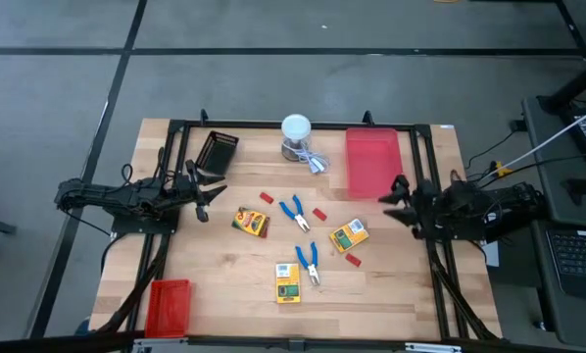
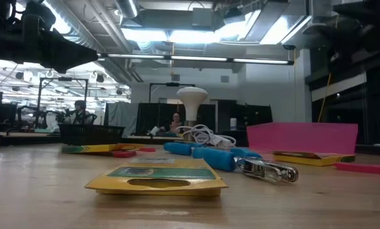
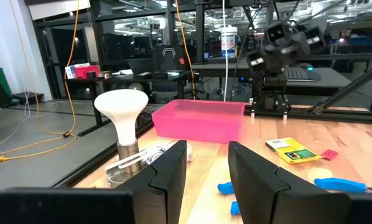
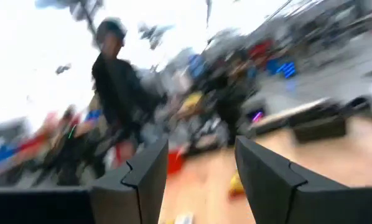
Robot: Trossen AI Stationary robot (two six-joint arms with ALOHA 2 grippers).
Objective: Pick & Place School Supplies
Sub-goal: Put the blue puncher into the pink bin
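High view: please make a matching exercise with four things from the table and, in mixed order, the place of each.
Things:
1. black tray
2. large red tray
3. small red tray
4. white round-topped lamp

Places:
A. near left corner of the table
B. far edge, middle
C. far side, before the right claw
D. far side, beside the left claw

Pairs: 1-D, 2-C, 3-A, 4-B
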